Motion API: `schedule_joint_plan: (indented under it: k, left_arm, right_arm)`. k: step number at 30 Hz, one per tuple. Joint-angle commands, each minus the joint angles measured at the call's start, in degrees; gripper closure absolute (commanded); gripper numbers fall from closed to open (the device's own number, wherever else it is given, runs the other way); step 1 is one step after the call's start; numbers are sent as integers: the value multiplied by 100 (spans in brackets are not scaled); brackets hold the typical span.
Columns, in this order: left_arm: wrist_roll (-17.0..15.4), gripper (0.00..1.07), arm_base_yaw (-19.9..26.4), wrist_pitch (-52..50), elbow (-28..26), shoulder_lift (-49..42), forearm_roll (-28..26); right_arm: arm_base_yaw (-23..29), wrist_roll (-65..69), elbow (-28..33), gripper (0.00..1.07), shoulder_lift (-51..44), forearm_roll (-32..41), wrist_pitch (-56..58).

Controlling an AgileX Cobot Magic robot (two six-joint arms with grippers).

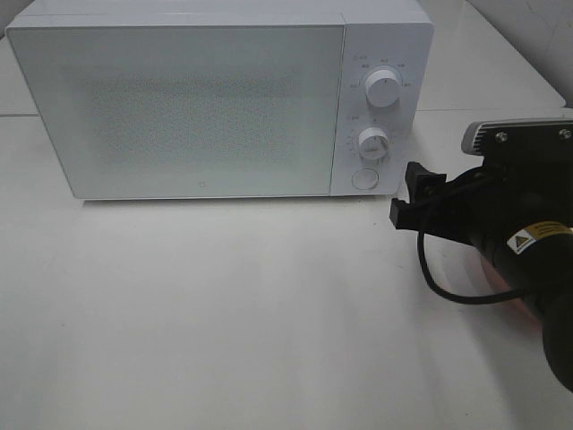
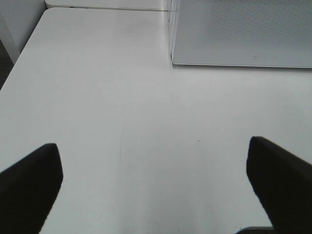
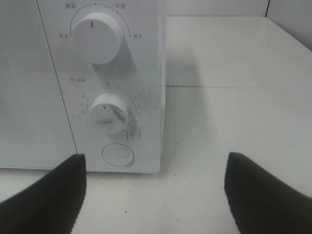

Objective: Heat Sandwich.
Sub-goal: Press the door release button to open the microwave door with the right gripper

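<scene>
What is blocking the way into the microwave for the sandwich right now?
The microwave door is shut, closing off the cavity. The open right gripper sits near the round button. The sandwich itself is not in view.

My right claw [image 1: 407, 193] is black. The microwave [image 1: 179, 36] is white, door [image 1: 179, 107] finely grey-speckled; the dial [image 3: 96, 39] at twelve o'clock of its twin carries a red tick.

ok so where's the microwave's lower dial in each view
exterior high: lower dial on the control panel, between the upper dial and the round button
left wrist: not in it
right wrist: lower dial likewise between upper dial and round button, beyond the open right pincer
shared landmark: the microwave door, in all three
</scene>
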Motion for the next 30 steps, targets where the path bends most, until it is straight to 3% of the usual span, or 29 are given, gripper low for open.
schedule_joint_plan:
  k: [1, 19, 30]
  left_arm:
    - [0, 9, 11, -46, 6, -149, -6]
    - [0, 9, 11, -46, 6, -149, -6]
    - [0, 9, 11, -46, 6, -149, -6]
  right_arm:
    - [264, -86, -109, 32, 183, 275, -195]
    - [309, 57, -126, 32, 252, 344, -178]
    - [309, 2590, -126, 32, 252, 344, -46]
